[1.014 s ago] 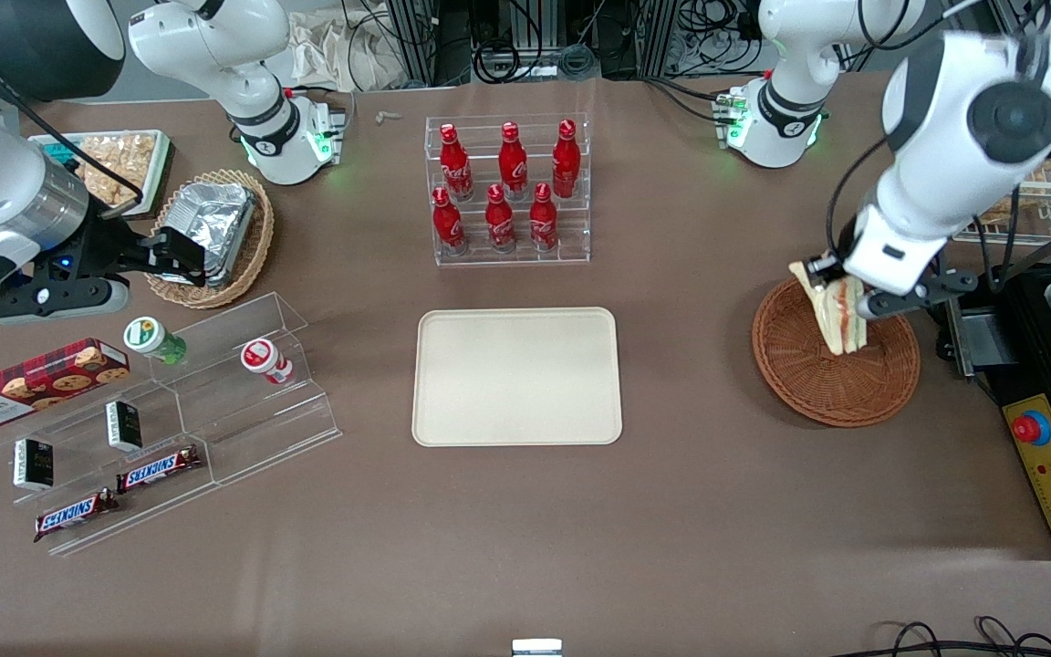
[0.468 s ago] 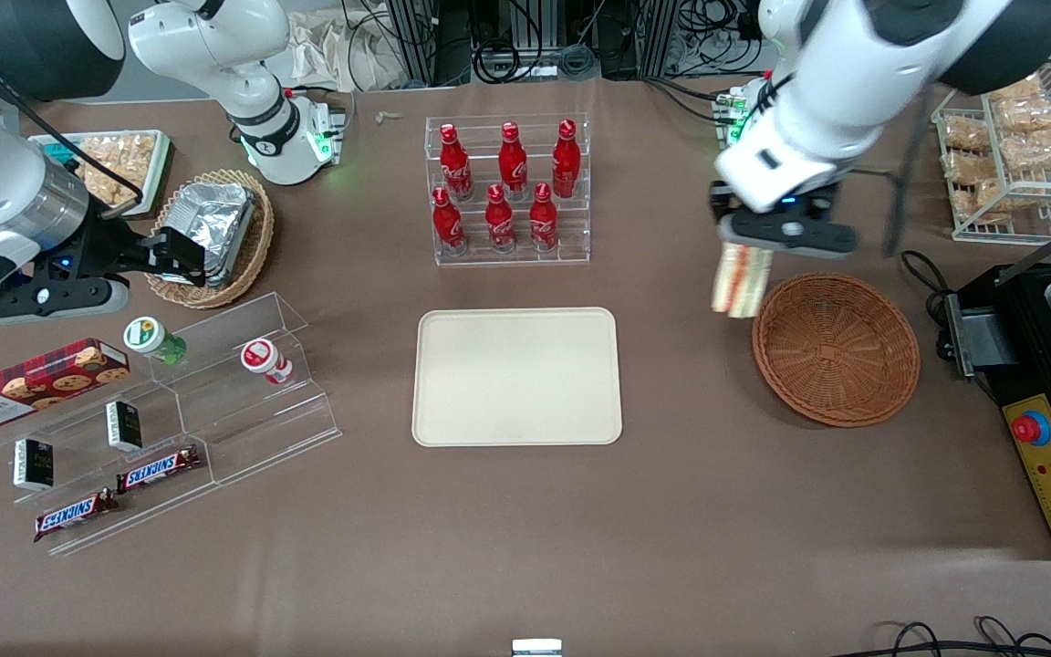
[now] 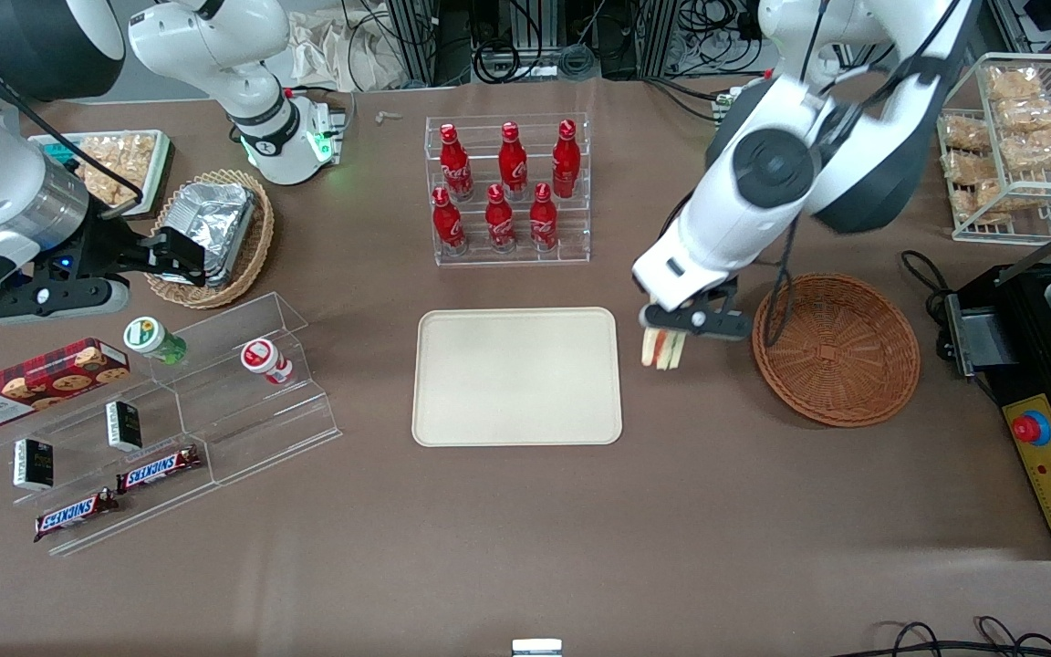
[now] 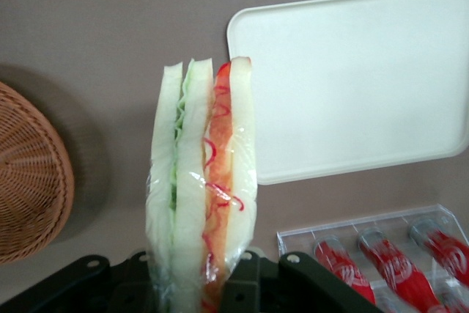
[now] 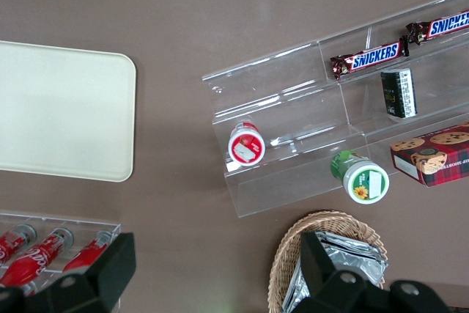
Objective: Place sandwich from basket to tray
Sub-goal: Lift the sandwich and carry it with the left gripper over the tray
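1. Front view: claw [image 3: 662, 339] up over the bare worktop [image 3: 525, 547], between tray [image 3: 516, 376] and basket [image 3: 836, 349], pinching the sandwich [image 3: 660, 349] by its upper part; sandwich hanging clear of both, nearer the tray's edge than the basket's rim.
2. Left wrist view: sandwich [image 4: 204, 196] upright between the black fingers [image 4: 256, 284], wrapped in clear glossy film; pale bread slices, green filling in one gap, red-orange in the other.
3. Readable writing: "SNICKERS" on two brown bars [image 3: 159, 467] [image 3: 76, 513] lying on the clear stepped rack [image 3: 243, 411] toward the parked arm's end; white script on the red bottles [image 3: 500, 217], six of them in two rows in a clear acrylic stand, farther from the front camera than the tray.
4. Red tartan biscuit box [image 3: 33, 381] with cookie pictures, small white lettering too fine to read; two small dark boxes [image 3: 124, 425] likewise unreadable.
5. Two small tubs on the rack, one green-lidded [image 3: 151, 338], one red-and-white [image 3: 263, 359], both standing upright.
6. Tray: flat, plain beige plastic, rounded corners, low rim, nothing on it.
7. Basket: round, shallow, reddish-brown wicker, woven in rings around a square centre.
8. Lighter tan wicker basket [image 3: 252, 246] with a crinkled foil container [image 3: 211, 219] near the parked arm.
9. White wire rack [image 3: 1018, 146] of bagged snacks toward the working arm's end.
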Available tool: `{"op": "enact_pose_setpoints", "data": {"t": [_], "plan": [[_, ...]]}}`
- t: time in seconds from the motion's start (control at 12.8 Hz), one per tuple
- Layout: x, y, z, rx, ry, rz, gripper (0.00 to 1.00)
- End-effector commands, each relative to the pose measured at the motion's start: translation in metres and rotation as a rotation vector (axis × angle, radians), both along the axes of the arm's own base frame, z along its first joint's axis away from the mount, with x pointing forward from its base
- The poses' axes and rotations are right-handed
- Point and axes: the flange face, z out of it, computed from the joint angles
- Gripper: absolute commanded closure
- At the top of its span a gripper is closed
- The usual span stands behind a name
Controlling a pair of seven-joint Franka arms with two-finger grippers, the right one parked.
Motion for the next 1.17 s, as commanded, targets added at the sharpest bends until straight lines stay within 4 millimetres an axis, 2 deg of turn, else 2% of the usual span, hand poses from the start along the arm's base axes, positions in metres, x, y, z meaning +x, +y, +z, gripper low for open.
{"op": "enact_pose_setpoints", "data": {"t": [0.0,0.16,0.39,0.47,0.7,0.86,1.09], "plan": [[-0.010,-0.031,-0.009,0.031,-0.015,0.024,1.00],[-0.015,-0.041,-0.020,0.027,-0.008,0.009,1.00],[-0.021,-0.043,-0.024,0.040,-0.002,0.030,1.00],[-0.026,-0.053,-0.026,0.032,-0.007,0.015,1.00],[-0.023,-0.064,-0.044,-0.029,-0.059,0.013,1.00],[-0.025,-0.068,-0.070,-0.002,-0.081,-0.026,1.00],[-0.023,-0.072,-0.100,-0.009,-0.093,-0.044,1.00]]}}
